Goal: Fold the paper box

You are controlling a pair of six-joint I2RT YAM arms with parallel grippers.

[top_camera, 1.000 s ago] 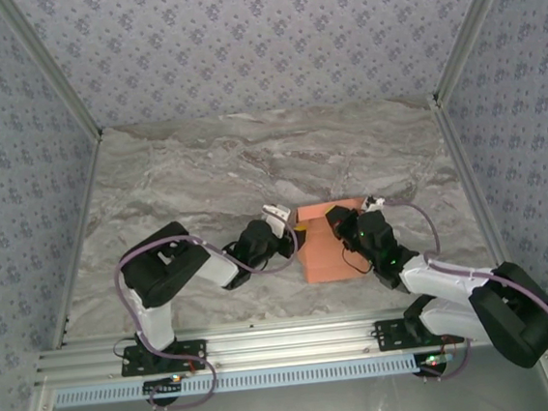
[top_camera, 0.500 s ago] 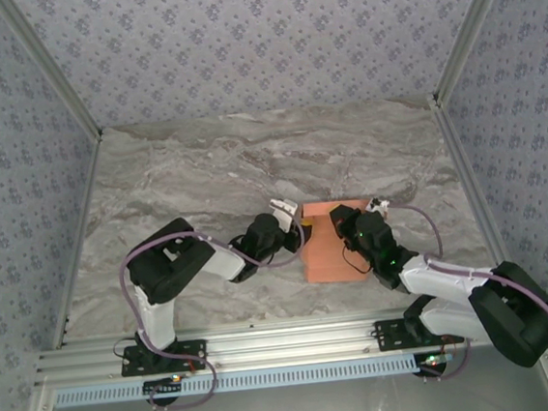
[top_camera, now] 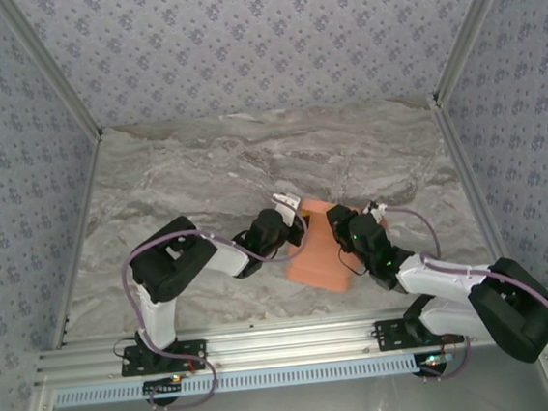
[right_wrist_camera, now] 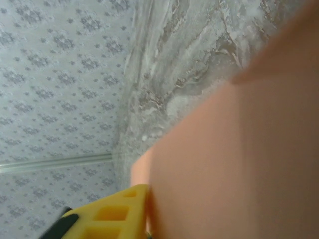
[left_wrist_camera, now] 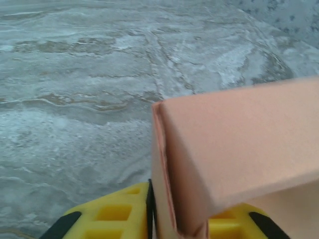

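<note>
The paper box (top_camera: 317,252) sits near the middle of the marble-patterned table (top_camera: 185,185), a little toward the arms' side, caught between the two wrists. From the overhead camera it reads as a salmon-orange card shape turned askew to the table's edges, its far end between the two grippers and its near end pointing back toward the aluminium rail (top_camera: 297,339).

The left gripper (top_camera: 293,223) meets the box at its far left corner. In the left wrist view, a folded edge of the box (left_wrist_camera: 234,149) runs down between the yellow fingers (left_wrist_camera: 114,214). One finger lies flat against the card's outer wall and the other shows behind the flap. This looks like a pinch on that folded edge, though the contact point itself lies at the very bottom of the frame.

The right gripper (top_camera: 339,221) lies over the box's far right side, just beside the left one. In its wrist camera the card (right_wrist_camera: 239,159) is blurred and very close. A single yellow finger (right_wrist_camera: 112,211) touches the card's lower left edge. The other finger is hidden, so I cannot tell whether this gripper is clamped or released.
</note>
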